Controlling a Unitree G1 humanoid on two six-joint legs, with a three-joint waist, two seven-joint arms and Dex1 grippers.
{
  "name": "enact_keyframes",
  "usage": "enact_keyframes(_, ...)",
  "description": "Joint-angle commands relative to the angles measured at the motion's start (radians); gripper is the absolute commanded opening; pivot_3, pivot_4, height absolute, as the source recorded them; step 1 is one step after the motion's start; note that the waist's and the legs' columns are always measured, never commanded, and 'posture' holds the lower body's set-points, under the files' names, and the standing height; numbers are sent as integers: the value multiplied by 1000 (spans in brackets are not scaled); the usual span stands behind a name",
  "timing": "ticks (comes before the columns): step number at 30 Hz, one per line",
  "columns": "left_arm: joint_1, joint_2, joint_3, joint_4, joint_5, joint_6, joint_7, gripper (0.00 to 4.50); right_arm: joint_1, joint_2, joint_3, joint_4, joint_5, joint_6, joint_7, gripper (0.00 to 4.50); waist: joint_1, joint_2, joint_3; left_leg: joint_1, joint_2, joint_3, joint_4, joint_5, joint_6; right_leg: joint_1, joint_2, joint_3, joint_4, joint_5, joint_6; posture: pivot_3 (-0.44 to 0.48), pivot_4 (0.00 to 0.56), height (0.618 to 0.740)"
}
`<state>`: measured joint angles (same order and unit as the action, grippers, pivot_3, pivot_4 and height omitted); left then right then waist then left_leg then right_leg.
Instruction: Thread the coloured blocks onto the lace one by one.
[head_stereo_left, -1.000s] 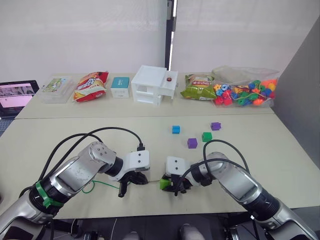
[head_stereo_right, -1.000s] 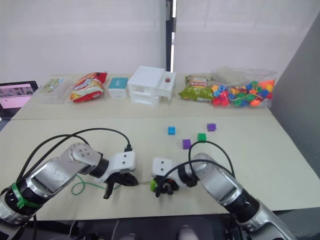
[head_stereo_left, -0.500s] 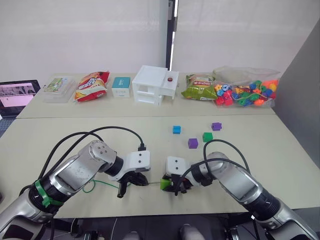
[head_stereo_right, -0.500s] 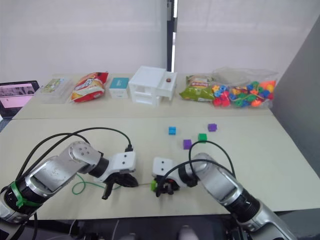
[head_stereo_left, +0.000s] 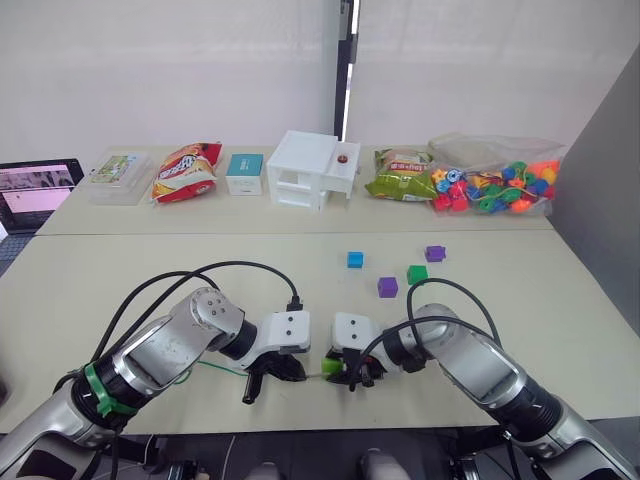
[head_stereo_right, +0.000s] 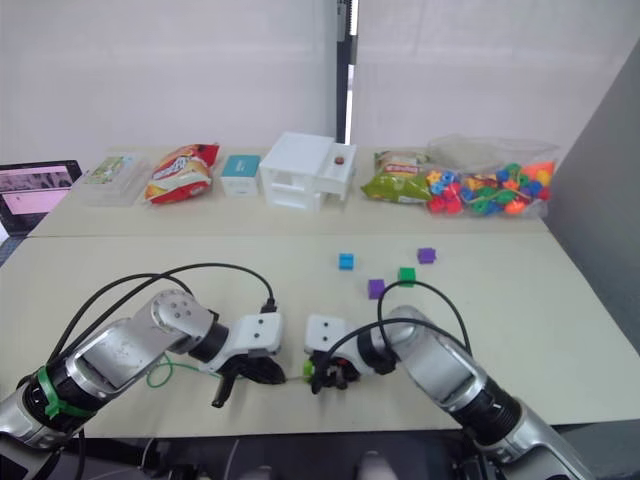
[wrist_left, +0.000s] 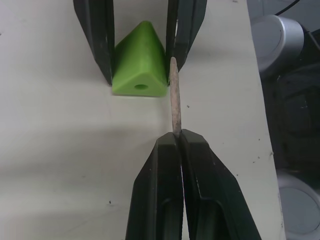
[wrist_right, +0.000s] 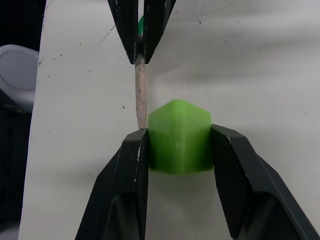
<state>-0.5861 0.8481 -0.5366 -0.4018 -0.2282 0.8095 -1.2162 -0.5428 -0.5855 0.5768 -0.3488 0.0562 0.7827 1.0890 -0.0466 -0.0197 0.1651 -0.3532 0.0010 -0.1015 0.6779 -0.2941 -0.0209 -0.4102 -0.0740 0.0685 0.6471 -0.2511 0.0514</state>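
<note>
Right gripper (wrist_right: 175, 145) jaws clamp the light green block (wrist_right: 178, 135); left gripper (wrist_left: 178, 145) jaws pinch the lace tip (wrist_left: 175, 97), which touches a right finger (wrist_left: 185, 27) beside the hole.

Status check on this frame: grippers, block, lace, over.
Left gripper shut on lace tip. Right gripper shut on light green block. Tip beside the block, missing its hole, touching a right finger.
</note>
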Motion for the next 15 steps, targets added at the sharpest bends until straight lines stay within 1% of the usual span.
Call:
enact_keyframes(1, -9, 1, 6, 0, 18, -15, 3, 0, 28, -7, 53, -18, 14, 35, 12, 1320, 0, 0, 0, 0, 0, 0, 0, 0, 0, 0, 0, 0, 0, 0, 0, 0, 150, 740)
enact_keyframes(8, 12, 73, 22, -20, 31, -11, -15, 0, 44, -23, 49, -29, 16, 39, 8, 1320, 1, 0, 0, 0, 0, 0, 0, 0, 0, 0, 0, 0, 0, 0, 0, 0, 150, 740)
enact_keyframes(15, -19, 29, -1, -9, 43, 4, -8, 0, 37, -21, 52, -23, 16, 38, 7, 1320, 4, 0, 0, 0, 0, 0, 0, 0, 0, 1, -1, 0, -1, 0, 0, 0, 150, 740)
